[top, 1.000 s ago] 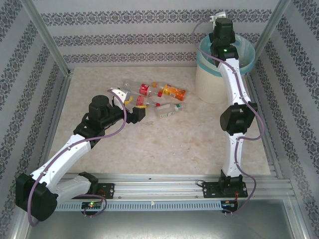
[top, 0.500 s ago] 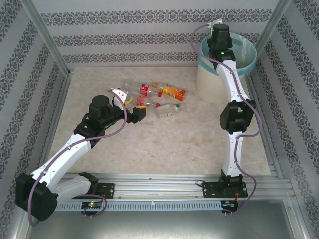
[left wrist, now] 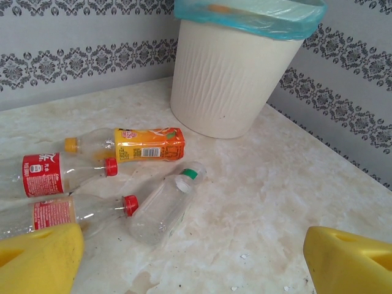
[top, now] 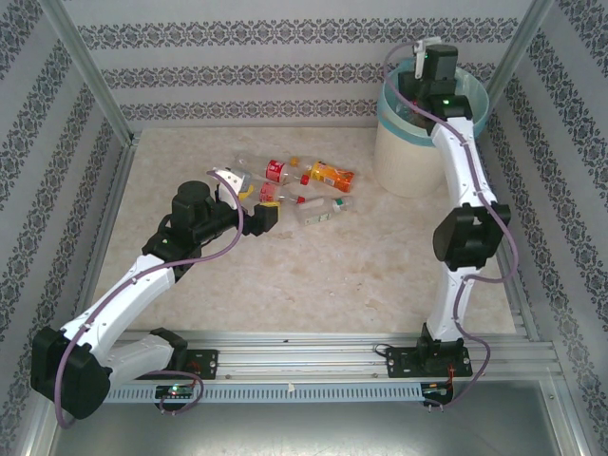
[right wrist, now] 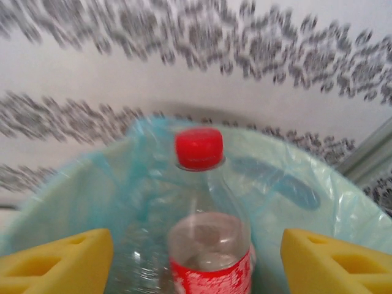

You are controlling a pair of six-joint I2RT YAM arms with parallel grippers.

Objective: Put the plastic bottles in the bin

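- Now right gripper [right wrist: 196, 260] hangs over the bin [right wrist: 306, 190], fingers spread, red-capped bottle [right wrist: 207, 226] untouched between them.
- Left gripper [left wrist: 193, 260] gapes near four lying bottles [left wrist: 150, 144].

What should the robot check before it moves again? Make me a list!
1. Right gripper open: ok, its fingers stand clear of the red-capped bottle.
2. That bottle over the bin: ok, the bin's lined rim shows all around it.
3. Bottle fully down inside: cannot tell.
4. Left gripper open for a grab: ok.
5. Table free of bottles: not ok, the orange-label bottle and others lie there.
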